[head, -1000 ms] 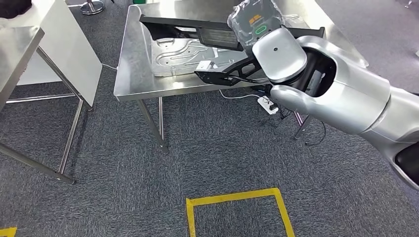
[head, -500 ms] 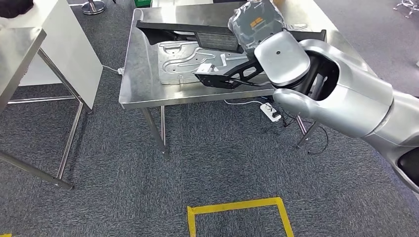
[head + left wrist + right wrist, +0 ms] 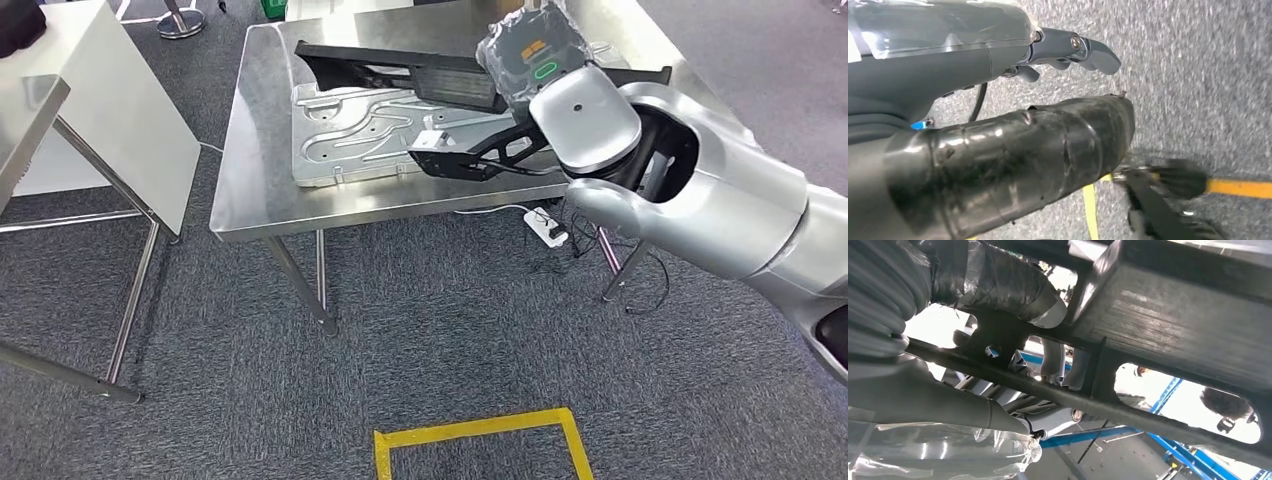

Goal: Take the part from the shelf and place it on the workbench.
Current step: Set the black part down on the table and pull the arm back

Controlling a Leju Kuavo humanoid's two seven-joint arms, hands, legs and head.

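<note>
Black part; steel-grey workbench; yellow floor tape.

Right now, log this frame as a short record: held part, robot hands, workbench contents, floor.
held part: black frame part, carried over the near edge of the workbench
right robot hand: grips the black frame part
left robot hand: holds nothing, hanging over the carpet
workbench contents: stamped metal panel
floor: grey carpet, yellow tape square, white power strip
</note>
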